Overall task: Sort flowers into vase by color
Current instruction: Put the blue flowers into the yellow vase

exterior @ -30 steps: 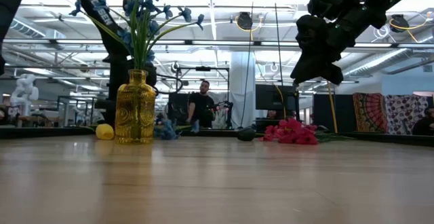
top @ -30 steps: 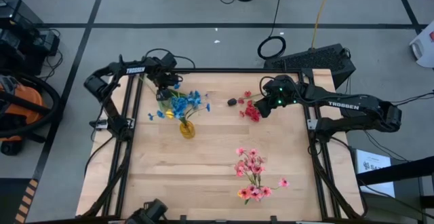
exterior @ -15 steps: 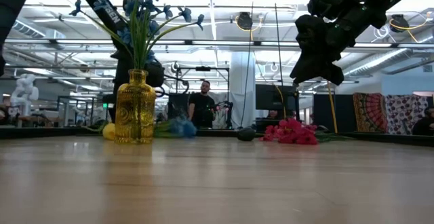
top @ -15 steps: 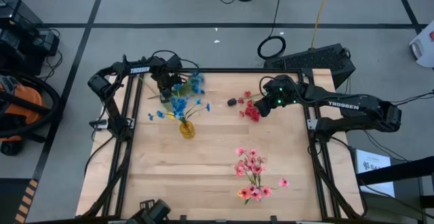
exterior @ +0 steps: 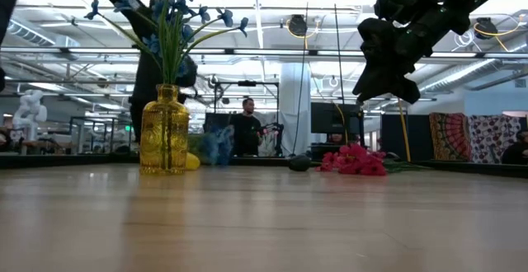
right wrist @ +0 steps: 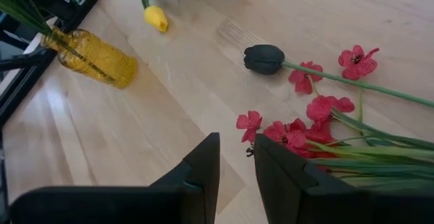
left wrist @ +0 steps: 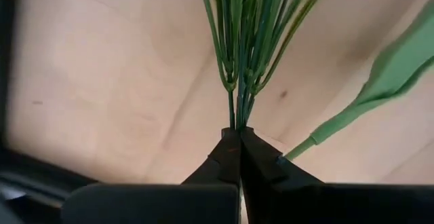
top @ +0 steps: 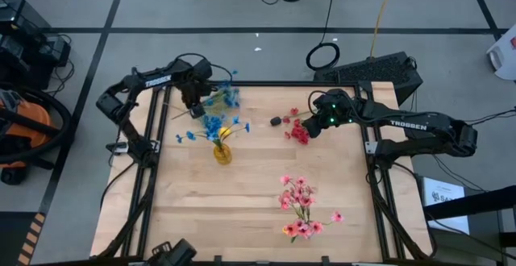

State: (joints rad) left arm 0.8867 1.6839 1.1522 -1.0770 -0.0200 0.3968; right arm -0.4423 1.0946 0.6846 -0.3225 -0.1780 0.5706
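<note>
A: From above, we see the left end effector [top: 198,98] at the far left corner of the wooden surface [top: 258,193], pressed together on the stems of a blue flower spray [top: 222,97]. The spray's long axis runs roughly across the surface, blossoms pointing toward the right arm. Just nearer us stands the yellow vase [top: 222,154], blue flowers [top: 213,126] fanning out of its neck, with a yellow bud [top: 228,131] showing beside them.

B: And the right end effector [top: 310,126] hangs over the red flowers [top: 299,132] at the far middle — a dark bud [top: 276,122] lies just beside them. The pink flowers [top: 300,208] lie well apart, near the front edge, stems running front to back.

A: In the low view we have the vase [exterior: 164,132] upright, its blue flowers [exterior: 175,12] fanning upward and out to both sides. A blurred blue cluster [exterior: 218,145] and the yellow bud [exterior: 191,162] sit behind it; the red flowers [exterior: 355,160] lie flat to the right, under the right end effector [exterior: 386,82].

B: The left wrist view settles the grip: the fingertips [left wrist: 230,157] meet on thin green stems [left wrist: 239,68] that run straight away from them.

A: In the right wrist view we see its fingers [right wrist: 201,164] spread a little, holding nothing. The red flowers [right wrist: 298,125] lie just ahead with stems trailing sideways; the dark bud [right wrist: 264,58] lies on its side, pointing toward the tilted-looking vase [right wrist: 95,60].
</note>
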